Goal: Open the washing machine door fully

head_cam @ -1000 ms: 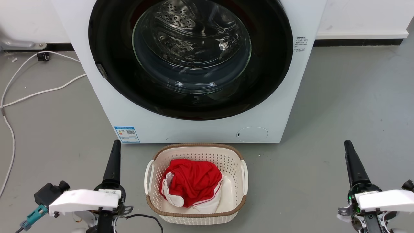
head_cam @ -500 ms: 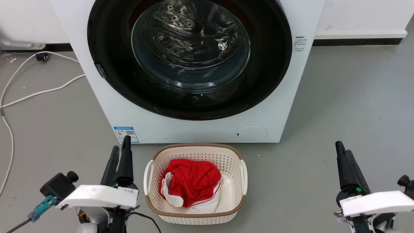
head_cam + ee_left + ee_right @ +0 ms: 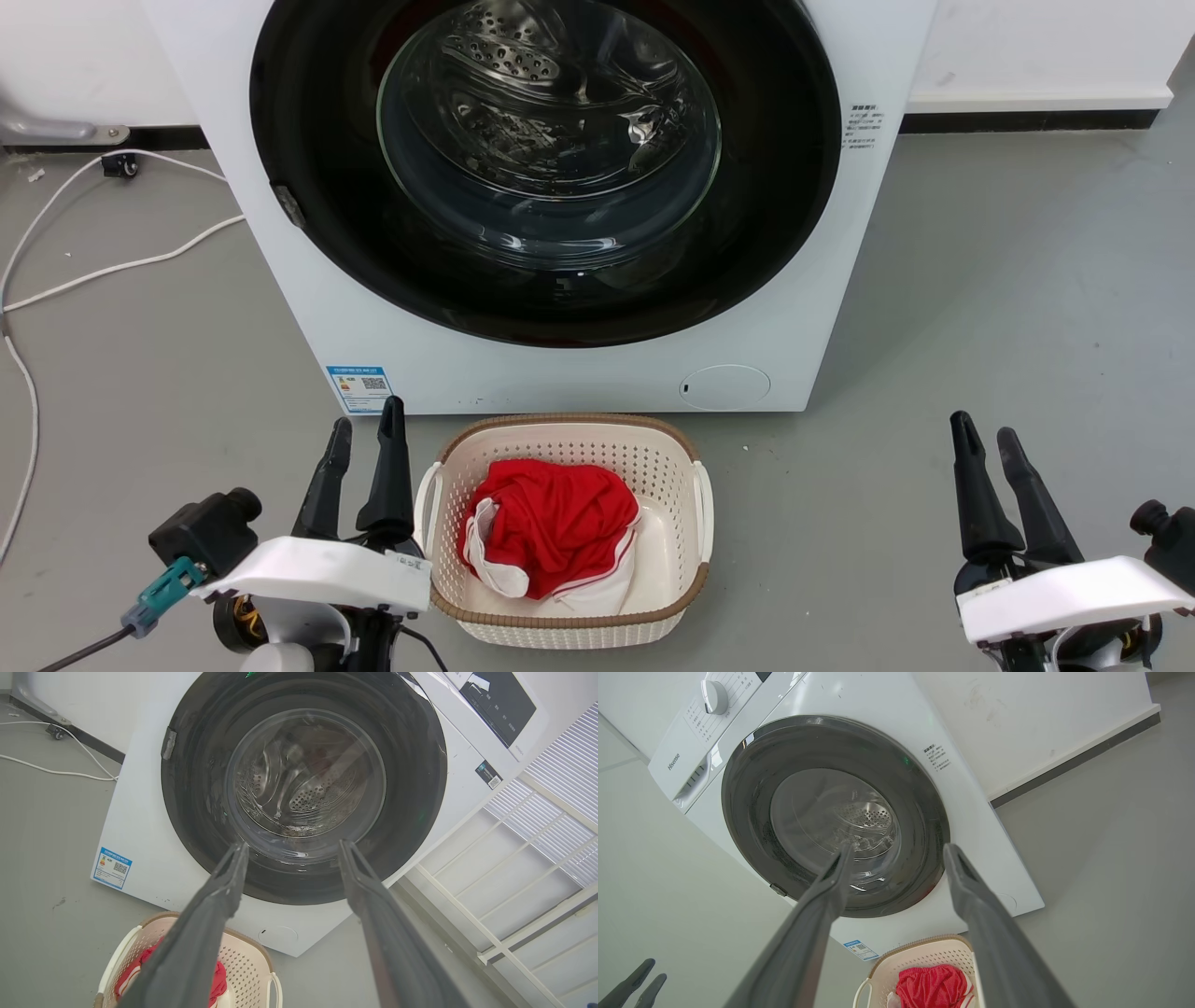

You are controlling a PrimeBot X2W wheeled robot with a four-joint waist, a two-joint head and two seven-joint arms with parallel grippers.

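The washing machine door (image 3: 775, 187) is a wide glossy black disc with a clear glass bowl in its middle. It lies flush against the white machine (image 3: 280, 308), with a small grey catch (image 3: 291, 205) on its left rim. My left gripper (image 3: 367, 415) stands open low at the left, short of the machine's front. My right gripper (image 3: 982, 427) is open at the lower right, well clear of the machine. In the left wrist view the door (image 3: 416, 788) sits beyond my open left gripper (image 3: 293, 844). The right wrist view has the door (image 3: 747, 812) beyond my open right gripper (image 3: 898, 847). Neither gripper holds anything.
A cream basket (image 3: 565, 422) with a red and white cloth (image 3: 551, 523) stands on the grey floor in front of the machine, between my arms. White cables (image 3: 121, 266) trail at the left. A small round white flap (image 3: 724, 385) sits low on the machine.
Both grippers have stayed open. The left arm has shifted right and a little forward, towards the basket. The right arm has shifted slightly left.
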